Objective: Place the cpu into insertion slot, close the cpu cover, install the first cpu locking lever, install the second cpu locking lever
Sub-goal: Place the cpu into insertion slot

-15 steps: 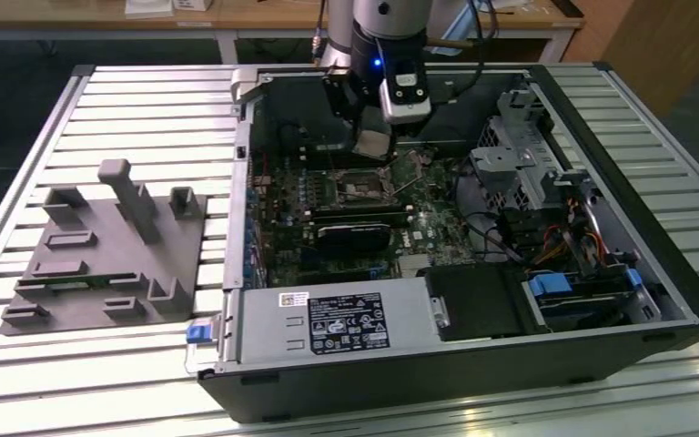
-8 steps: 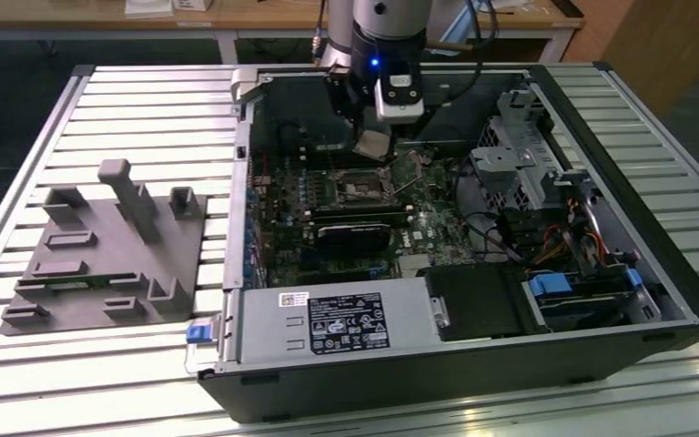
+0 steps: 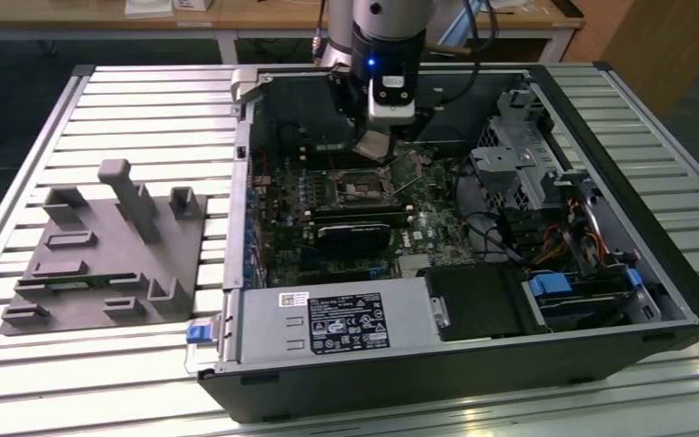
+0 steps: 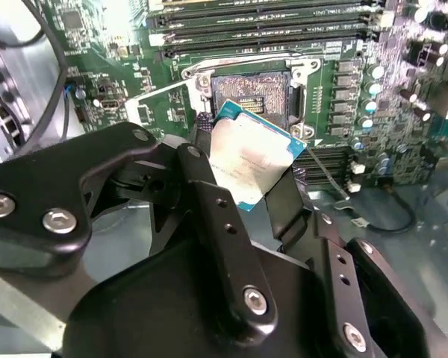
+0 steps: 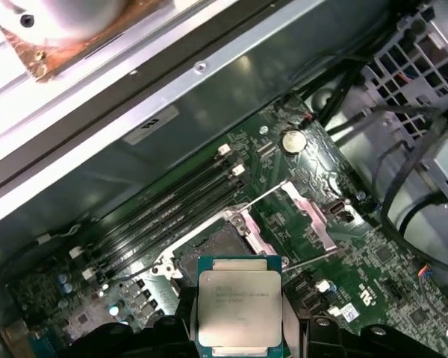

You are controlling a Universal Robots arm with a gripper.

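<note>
Hand (image 4: 243, 170) gripped the cpu (image 5: 240, 309) by two opposite edges, tilted, above and apart from the insertion slot (image 4: 250, 93) lying open beneath it; the cpu cover (image 5: 310, 221) stood swung open beside that slot.

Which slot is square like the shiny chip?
The insertion slot with the grey rim, beside the cpu in the hand; the other slots are long and narrow.

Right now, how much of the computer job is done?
Nothing is finished yet. The gripper holds the cpu above the insertion slot, which is empty. The cpu cover stands open beside it, and a thin locking lever looks unlatched. Seating, closing and both levers are left.
</note>
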